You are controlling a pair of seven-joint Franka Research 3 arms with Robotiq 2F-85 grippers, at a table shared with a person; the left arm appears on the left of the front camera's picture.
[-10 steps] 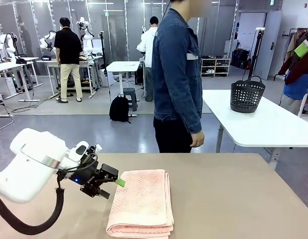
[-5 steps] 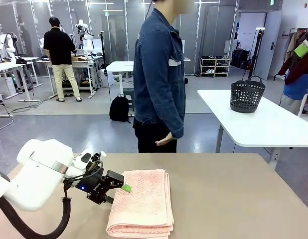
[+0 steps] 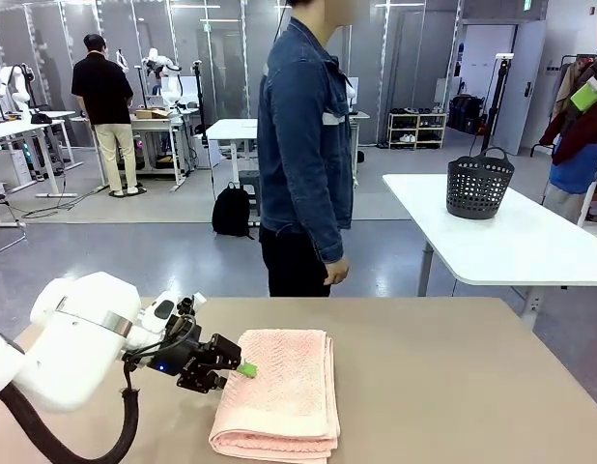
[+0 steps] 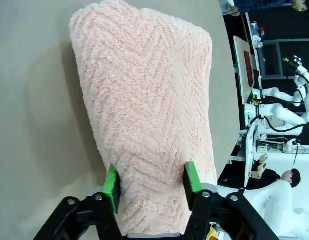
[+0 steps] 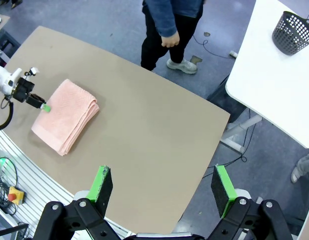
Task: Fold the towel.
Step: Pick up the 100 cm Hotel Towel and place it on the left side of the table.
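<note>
Pink towel point(image 3: 279, 391) folded on table point(image 3: 453, 387) | left fingers point(image 4: 190, 177) straddling its edge

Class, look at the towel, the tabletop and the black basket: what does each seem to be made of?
Towel: soft terry cloth, likely cotton; fluffy pile, herringbone ridges, matte.
Tabletop: smooth matte tan sheet, probably laminate; no grain visible.
Basket: black openwork wall, probably plastic; too distant to be sure.

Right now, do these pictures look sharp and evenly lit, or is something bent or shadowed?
Front view: even indoor light and sharp, with the towel crisp. Left wrist view: the towel's weave is sharp near the fingers, and a soft shadow lies on the table beside it. Right wrist view: the wide lens bows the table edge into a curve.
</note>
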